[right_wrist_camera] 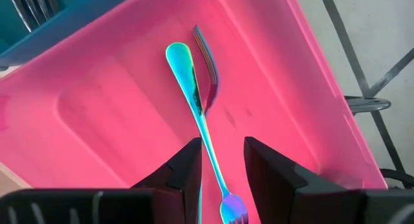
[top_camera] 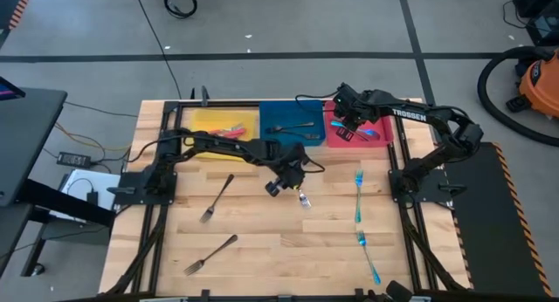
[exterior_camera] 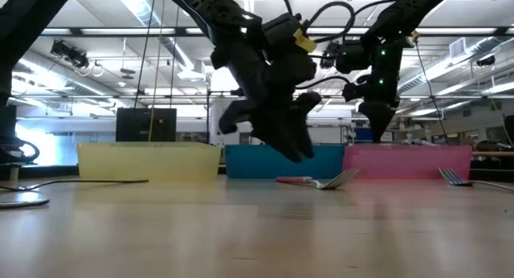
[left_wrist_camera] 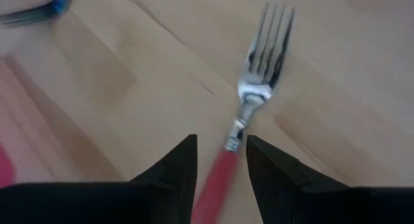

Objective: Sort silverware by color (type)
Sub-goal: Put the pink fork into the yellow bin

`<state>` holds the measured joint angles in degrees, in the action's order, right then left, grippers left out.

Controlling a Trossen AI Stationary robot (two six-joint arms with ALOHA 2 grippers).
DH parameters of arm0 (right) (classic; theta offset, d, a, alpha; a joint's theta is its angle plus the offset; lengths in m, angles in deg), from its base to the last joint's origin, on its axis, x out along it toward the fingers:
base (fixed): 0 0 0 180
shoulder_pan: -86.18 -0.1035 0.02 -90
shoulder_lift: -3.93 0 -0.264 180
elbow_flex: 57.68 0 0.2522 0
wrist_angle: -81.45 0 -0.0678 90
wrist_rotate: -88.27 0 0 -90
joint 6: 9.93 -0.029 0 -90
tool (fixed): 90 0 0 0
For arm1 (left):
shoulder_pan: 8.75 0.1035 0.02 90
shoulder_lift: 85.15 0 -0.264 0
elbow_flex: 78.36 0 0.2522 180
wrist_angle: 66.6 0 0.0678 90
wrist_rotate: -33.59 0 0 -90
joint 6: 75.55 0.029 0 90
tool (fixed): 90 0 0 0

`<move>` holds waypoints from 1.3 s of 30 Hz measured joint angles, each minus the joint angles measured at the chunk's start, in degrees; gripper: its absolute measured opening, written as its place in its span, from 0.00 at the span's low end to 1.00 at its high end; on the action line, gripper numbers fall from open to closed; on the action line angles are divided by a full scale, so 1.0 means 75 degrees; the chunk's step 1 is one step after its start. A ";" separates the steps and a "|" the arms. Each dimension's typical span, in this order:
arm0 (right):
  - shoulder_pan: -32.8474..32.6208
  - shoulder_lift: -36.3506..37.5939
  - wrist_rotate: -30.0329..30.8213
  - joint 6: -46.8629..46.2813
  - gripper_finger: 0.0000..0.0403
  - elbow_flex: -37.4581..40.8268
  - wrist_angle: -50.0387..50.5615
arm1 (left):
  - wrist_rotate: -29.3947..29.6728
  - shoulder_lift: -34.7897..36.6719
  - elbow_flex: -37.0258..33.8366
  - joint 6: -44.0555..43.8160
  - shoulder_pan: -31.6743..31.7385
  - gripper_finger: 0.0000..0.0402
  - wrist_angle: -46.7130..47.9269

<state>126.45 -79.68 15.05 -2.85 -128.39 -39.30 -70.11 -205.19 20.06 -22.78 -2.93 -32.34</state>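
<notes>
Red-handled fork (left_wrist_camera: 249,114) flat on the table (top_camera: 262,250) near mid-table, just in front of the blue bin (top_camera: 293,123), tines pointing away from the left gripper (left_wrist_camera: 220,160). Handle lying in the gap between the spread fingers, pads not pressed on it: lined up along the handle, presumably for a pinch across the narrow shaft. Whether contact is made, cannot tell.

Iridescent teal fork (right_wrist_camera: 197,114) inside the red bin (right_wrist_camera: 116,114) at the far right corner of the table, lying across a darker utensil (right_wrist_camera: 208,75) on the bin floor. Right gripper (right_wrist_camera: 222,160) poised over it, fingers apart and straddling the stem, nothing clamped: either a release into this bin or a reach for a pickup, not decidable from here. Teal in the red bin looks like a mismatch by colour.

Further out: two grey forks (top_camera: 217,197) toward the left front part of the table, two teal-handled forks (top_camera: 359,181) in a line along the right edge. Yellow bin (top_camera: 223,120) at the far left with a few pieces, two dark pieces in the blue bin.

Judgement: sorting roughly half done; several pieces loose on the wood.
</notes>
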 joint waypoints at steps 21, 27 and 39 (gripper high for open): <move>0.0000 0.0000 -0.0050 -0.0004 0.31 0.0003 -0.0057 | 0.0191 -0.0781 0.0245 0.0248 0.0052 0.33 -0.0057; 0.0000 0.0000 -0.0052 -0.0004 0.31 0.0003 -0.0059 | 0.0156 -0.0831 0.0263 -0.0135 0.0096 0.33 0.0018; 0.0002 0.0000 -0.0055 -0.0005 0.31 0.0003 -0.0057 | 0.0222 -0.0879 0.0257 -0.0553 0.0087 0.13 0.0328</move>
<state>126.47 -79.68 14.63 -2.89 -128.37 -39.73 -68.44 -211.79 21.99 -26.93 -2.27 -29.88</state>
